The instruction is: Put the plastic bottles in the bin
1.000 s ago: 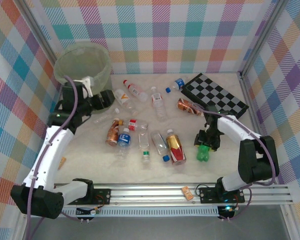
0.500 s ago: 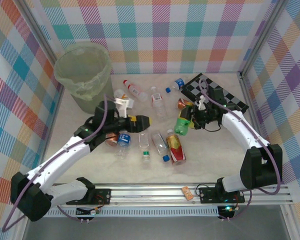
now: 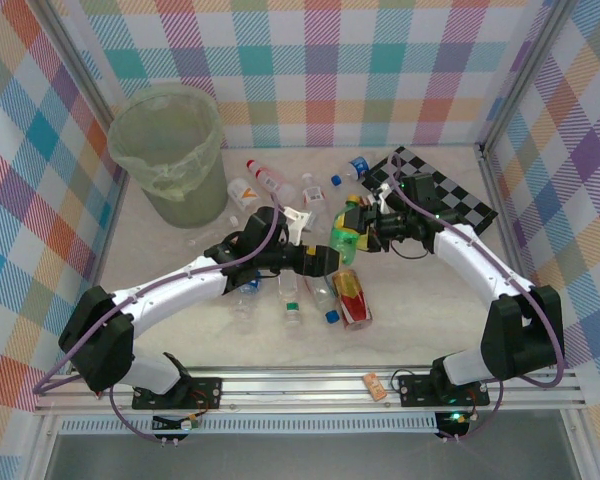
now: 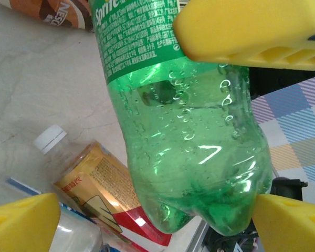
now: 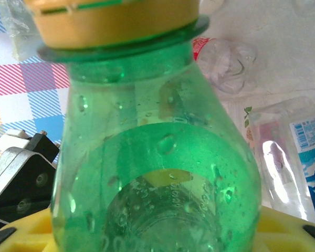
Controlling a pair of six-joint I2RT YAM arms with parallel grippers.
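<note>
A green plastic bottle hangs above the middle of the table with my right gripper shut on its body. In the right wrist view the green bottle sits between the yellow fingers, its yellowish cap end pointing toward the camera. My left gripper is open, and its wide yellow fingers straddle the base of the green bottle. One finger stands well clear of the bottle. The pale-green bin stands at the far left. Several more bottles lie on the table below.
A black-and-white checkerboard lies at the back right, under the right arm. A gold-labelled bottle and a brown one lie beneath the left gripper. Clear bottles lie below the right gripper. Plaid walls enclose the table.
The right gripper lifted the green bottle from the front right and carried it left to the centre. The left arm swung from the bin to the bottle's base.
</note>
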